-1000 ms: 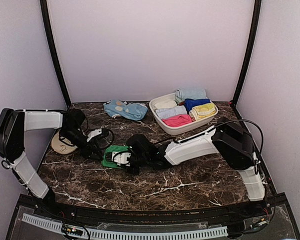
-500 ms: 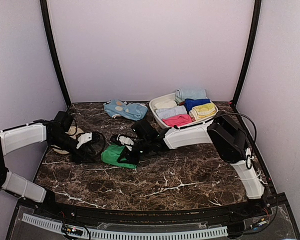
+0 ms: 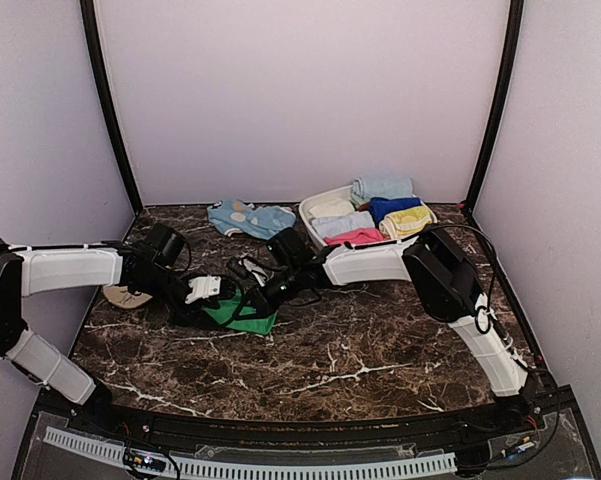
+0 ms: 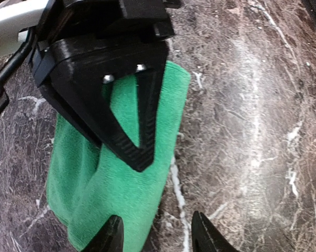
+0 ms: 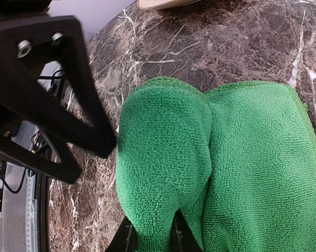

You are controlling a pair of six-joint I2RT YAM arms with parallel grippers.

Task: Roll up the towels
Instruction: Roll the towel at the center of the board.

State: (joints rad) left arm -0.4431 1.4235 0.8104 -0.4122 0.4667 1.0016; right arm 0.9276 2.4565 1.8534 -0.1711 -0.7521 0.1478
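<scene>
The green towel point(image 5: 242, 157) is lying bunched on the bench point(image 4: 252, 105), and the right hand point(image 5: 153, 237) is pinching a raised fold of it between its fingers. The left hand point(image 4: 155, 236) is hovering just beside the right hand, fingers spread, one of them over the towel's edge.

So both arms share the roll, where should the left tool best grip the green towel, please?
Probably the end of the towel nearest the left tool, at its raised fold, thick enough to pinch; come from above on that side, as the right tool holds the fold from opposite.
</scene>
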